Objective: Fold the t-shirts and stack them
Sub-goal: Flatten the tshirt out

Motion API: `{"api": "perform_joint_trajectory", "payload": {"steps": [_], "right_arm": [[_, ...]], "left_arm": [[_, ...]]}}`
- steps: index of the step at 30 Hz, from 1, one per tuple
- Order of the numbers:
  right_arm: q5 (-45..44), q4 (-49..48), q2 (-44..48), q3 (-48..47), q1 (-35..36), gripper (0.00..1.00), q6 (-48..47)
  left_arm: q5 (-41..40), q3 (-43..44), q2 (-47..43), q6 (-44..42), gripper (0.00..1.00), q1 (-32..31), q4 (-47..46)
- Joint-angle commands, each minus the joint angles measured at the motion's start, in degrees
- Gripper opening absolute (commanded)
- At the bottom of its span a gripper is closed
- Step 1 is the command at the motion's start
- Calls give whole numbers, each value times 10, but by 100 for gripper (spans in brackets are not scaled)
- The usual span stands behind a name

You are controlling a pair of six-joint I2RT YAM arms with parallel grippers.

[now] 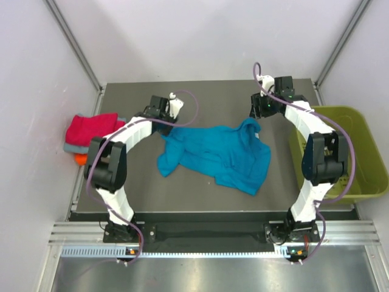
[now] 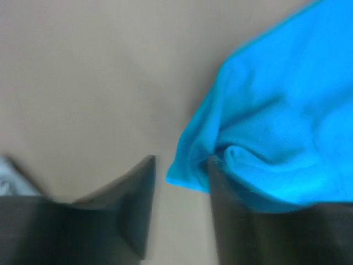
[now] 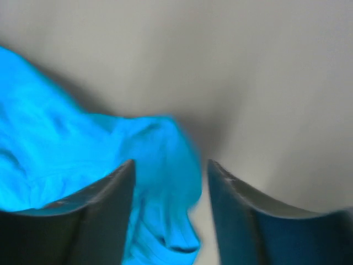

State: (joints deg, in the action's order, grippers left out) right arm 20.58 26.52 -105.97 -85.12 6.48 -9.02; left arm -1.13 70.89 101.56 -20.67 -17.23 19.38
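The teal-blue t-shirt point(image 1: 213, 152) lies crumpled and unfolded in the middle of the dark surface point(image 1: 200, 198). At 9 o'clock, on the surface's left edge, I see the folded pile: a magenta-red shirt point(image 1: 91, 126) on top, a grey one point(image 1: 73, 147) under it and an orange one point(image 1: 81, 159) peeking out at the bottom. The olive-green bin point(image 1: 364, 182) stands at 3 o'clock, just beside the right arm and on the surface's right edge.

The left arm hides the shirt's far left corner from above; the far right corner is in plain view. My left pincer point(image 2: 182, 163) is at the shirt's 10 o'clock corner and the right pincer point(image 3: 171, 163) at its 1 o'clock corner.

The wrist views show the jaws. The left pincer is released, with the cloth's edge bunched against its right finger point(image 2: 237, 221). The right pincer is released too, and a fold of cloth hangs loose between its fingers point(image 3: 105, 215). Both wrist views are blurred.
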Motion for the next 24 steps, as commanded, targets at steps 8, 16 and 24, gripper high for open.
{"api": "perform_joint_trajectory", "payload": {"steps": [8, 16, 24], "right_arm": [[52, 14, 267, 185, 7, 56, -170], [76, 72, 352, 345, 109, 44, -255], [54, 42, 313, 392, 184, 40, -298]], "left_arm": [[107, 152, 5, 78, 68, -1, 89], [166, 95, -39, 125, 61, -2, 87], [162, 98, -53, 142, 60, -2, 83]]}}
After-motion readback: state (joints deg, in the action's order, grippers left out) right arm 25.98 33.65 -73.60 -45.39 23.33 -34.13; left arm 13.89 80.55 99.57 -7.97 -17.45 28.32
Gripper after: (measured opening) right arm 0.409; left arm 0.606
